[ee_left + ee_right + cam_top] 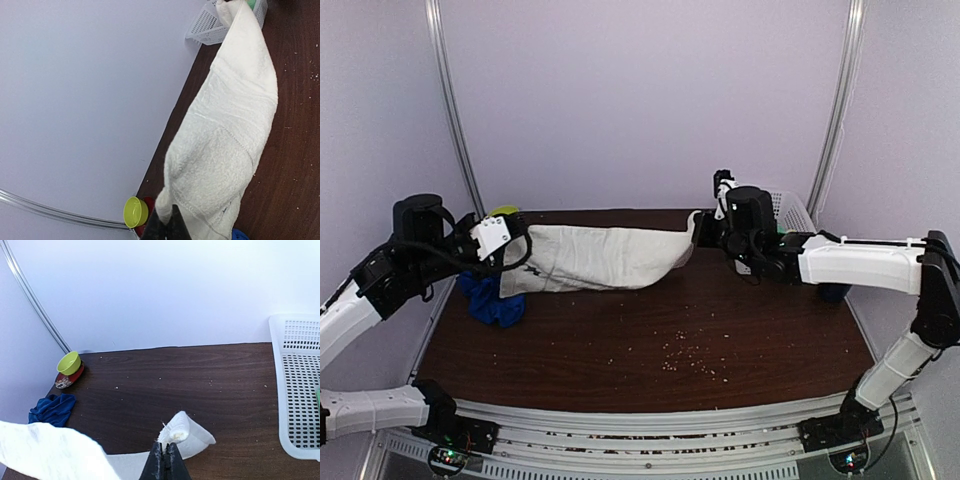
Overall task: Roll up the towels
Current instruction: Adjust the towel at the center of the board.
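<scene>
- Top view: the white towel spans from the left claw to the right claw, over the far half of the table.
- We can't tell whether its sagging middle touches the wood.
- The blue towel lies crumpled at the table's left edge, just under the left claw.
- A basket sits at the far right corner behind the right arm, a bowl at the far left corner, and crumbs lie on the near middle.
- Left wrist: the left claw is pressed together, pinching one end of the white towel.
- The cloth runs away from it toward the basket.
- The bowl sits beside the claw by the wall; a sliver of the blue towel shows at the bottom edge.
- Right wrist: the right claw is pressed together, pinching the other end of the white towel, which folds over at the tips.
- The rest of it fills the lower left.
- The blue towel is bunched at far left, near the bowl; the basket is on the right.
</scene>
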